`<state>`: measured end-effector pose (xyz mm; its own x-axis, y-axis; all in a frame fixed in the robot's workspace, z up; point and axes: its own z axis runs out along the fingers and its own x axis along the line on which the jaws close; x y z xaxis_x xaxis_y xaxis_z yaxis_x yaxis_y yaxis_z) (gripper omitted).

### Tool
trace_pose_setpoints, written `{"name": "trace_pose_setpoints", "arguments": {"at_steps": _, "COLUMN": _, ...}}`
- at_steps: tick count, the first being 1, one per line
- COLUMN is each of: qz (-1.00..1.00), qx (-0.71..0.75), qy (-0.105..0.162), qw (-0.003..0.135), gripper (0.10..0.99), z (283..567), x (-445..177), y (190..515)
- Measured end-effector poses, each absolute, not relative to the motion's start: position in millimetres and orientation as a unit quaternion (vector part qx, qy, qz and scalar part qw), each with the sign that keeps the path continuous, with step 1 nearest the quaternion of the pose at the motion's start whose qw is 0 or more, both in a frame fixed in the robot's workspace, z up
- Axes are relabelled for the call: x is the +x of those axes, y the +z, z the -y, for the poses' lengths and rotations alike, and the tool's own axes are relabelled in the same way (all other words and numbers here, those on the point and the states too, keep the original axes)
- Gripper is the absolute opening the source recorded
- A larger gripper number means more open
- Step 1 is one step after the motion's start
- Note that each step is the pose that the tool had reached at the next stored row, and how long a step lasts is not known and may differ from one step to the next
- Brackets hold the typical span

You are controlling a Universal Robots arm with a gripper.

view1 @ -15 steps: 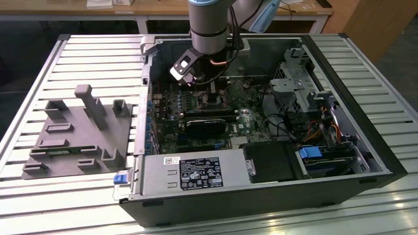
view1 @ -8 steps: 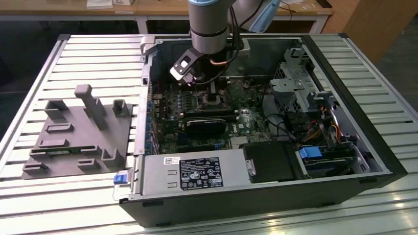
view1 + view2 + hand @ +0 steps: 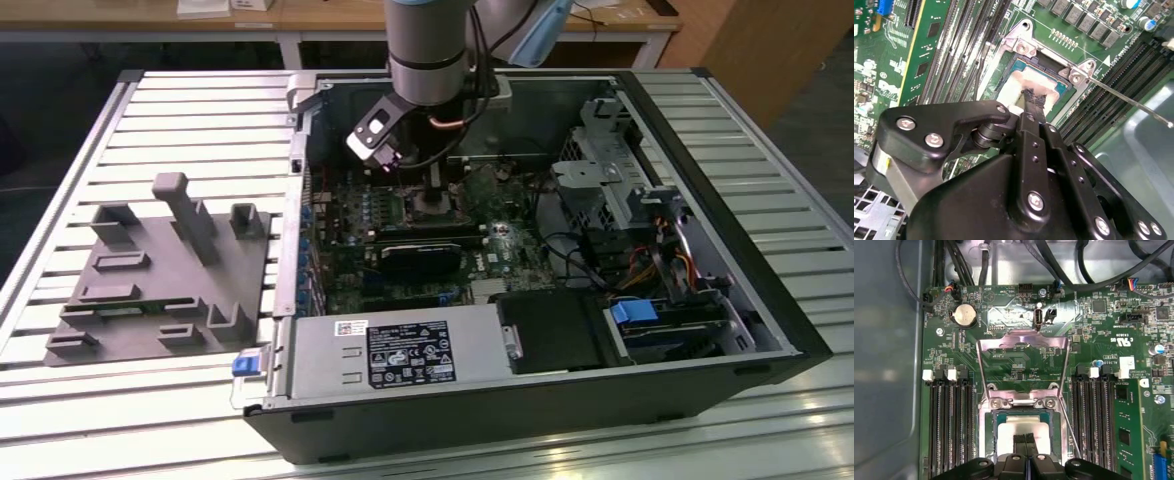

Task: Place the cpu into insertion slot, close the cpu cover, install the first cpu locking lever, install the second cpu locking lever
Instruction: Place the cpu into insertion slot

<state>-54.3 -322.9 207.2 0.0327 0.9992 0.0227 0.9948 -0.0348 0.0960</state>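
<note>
Processor fitting at an early stage: in the upper centre of the exterior view, the arm's black two-finger gripper reaches down into an open black desktop computer case lying on a slatted metal table. In the first wrist view its fingers look pressed together with no gap. Their tips touch the top of the cpu, a small flat square chip with a silver-grey metal lid, without clasping its edges. The chip lies inside the insertion slot, a square socket framed in silvery metal between banks of long black memory slots, so the first step looks done or nearly so. The cpu cover, a thin silvery frame plate with a large window, is swung fully open and stretches lengthwise from its hinge at the socket edge away over the green board. A thin wire locking lever juts free from a socket corner, unlatched. Closing the cover and fastening both levers appear left to do. The chip sits flat, lid upward, edges parallel to the socket frame; being square, it has no long axis.
</note>
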Motion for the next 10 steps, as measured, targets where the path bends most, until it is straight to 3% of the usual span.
{"name": "trace_pose_setpoints", "arguments": {"at_steps": 10, "qz": -0.694, "qx": 0.718, "qy": 0.042, "qw": 0.027, "gripper": 0.106, "z": 322.9, "x": -54.3, "y": 229.6}}
